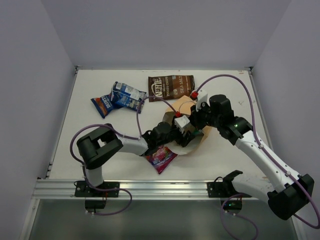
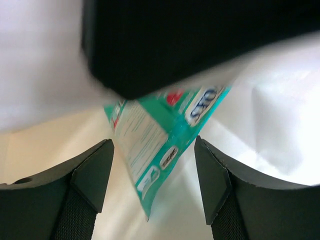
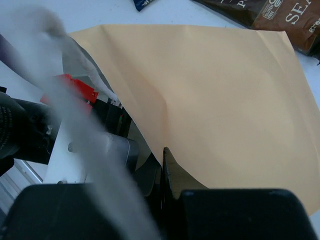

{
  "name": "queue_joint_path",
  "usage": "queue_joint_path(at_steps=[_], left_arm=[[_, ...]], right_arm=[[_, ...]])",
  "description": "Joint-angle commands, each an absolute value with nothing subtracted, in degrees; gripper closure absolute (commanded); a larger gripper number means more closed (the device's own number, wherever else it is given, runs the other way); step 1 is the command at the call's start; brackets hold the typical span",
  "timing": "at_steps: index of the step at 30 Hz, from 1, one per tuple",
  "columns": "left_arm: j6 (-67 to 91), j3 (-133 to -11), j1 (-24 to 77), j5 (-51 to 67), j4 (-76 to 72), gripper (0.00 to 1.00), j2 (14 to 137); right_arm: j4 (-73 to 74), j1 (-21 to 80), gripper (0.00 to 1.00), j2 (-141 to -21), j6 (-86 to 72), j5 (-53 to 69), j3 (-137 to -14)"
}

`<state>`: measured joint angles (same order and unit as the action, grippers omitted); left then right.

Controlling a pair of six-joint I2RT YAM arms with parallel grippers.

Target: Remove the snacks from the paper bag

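The white counter [image 1: 230, 90] carries everything, and the paper bag [image 3: 210, 100] lies at its middle, on its side with the mouth turned toward the left arm and both arms meeting over it. Already out on the counter are the dark brown chip bag [image 1: 171, 87] just beyond the paper bag, a blue packet [image 1: 128, 95] overlapping a second blue packet [image 1: 102, 105] off to the far left, and the purple packet [image 1: 161, 157] near the front edge beside the left arm. The teal packet [image 2: 155, 145] is the one left inside, seen against the bag's white lining. The right end effector [image 3: 164, 170] is clamped on the bag's tan edge, lifting the mouth. The left end effector [image 2: 152, 142] is reached into that mouth, its fingers spread wide with the teal packet standing directly between them; whether either pad touches foil cannot be told. In the left wrist view the packet's long axis slants from upper right to lower left, across the gap. The left arm is plainly the nearer, and its next move looks like a squeeze on the packet's flat faces.
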<state>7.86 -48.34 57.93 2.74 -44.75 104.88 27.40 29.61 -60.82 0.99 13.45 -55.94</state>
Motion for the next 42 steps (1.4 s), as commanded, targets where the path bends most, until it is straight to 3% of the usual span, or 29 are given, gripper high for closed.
queue_joint_path(at_steps=[1,7,13,16,17,19,20,22,28,31,34,38,42], left_arm=[[7.0,-45.4,57.9,1.1,-53.7,0.28,104.4],[7.3,-42.5,58.0,1.1,-56.4,0.28,103.5],[7.2,-44.0,58.0,2.1,-56.3,0.37,106.2],[7.0,-46.0,58.0,3.2,-56.1,0.52,107.7],[6.9,-46.9,58.0,4.0,-55.1,0.68,108.0],[7.0,-47.3,58.0,4.7,-54.2,0.82,107.8],[7.1,-46.9,58.0,5.1,-53.7,0.94,106.7],[7.4,-45.8,58.0,5.3,-53.4,1.0,105.0],[7.7,-40.6,57.9,4.5,-47.4,1.0,92.0],[7.7,-40.2,58.0,4.0,-37.5,1.0,81.5],[7.5,-43.1,58.0,2.3,-28.6,1.0,74.5],[8.3,-46.9,56.4,-9.2,-11.3,1.0,62.6],[10.3,-46.3,49.7,-12.3,-3.7,1.0,57.0]], right_arm=[[26.8,30.0,1.0,-60.3,-2.5,17.1,-59.0],[26.8,30.0,1.0,-60.6,-3.6,16.2,-59.1],[27.0,30.0,1.0,-60.4,-4.1,17.4,-59.9],[27.0,30.0,1.0,-60.2,-4.6,18.0,-59.9],[27.1,30.0,1.0,-60.2,-4.7,17.5,-59.9],[27.0,30.0,1.0,-59.9,-4.8,16.4,-59.3],[27.0,29.9,1.0,-59.8,-4.7,15.7,-59.2],[27.0,29.9,1.0,-59.8,-4.6,12.5,-58.6],[25.9,28.7,1.0,-61.1,-6.6,-1.3,-57.2],[25.1,26.7,1.0,-61.7,-8.0,-5.6,-57.0],[24.6,24.7,1.0,-62.1,-8.5,-7.4,-57.3],[24.7,21.5,1.0,-62.6,-10.4,-7.8,-58.1],[24.5,18.7,1.0,-62.5,-11.2,-6.1,-59.1]])
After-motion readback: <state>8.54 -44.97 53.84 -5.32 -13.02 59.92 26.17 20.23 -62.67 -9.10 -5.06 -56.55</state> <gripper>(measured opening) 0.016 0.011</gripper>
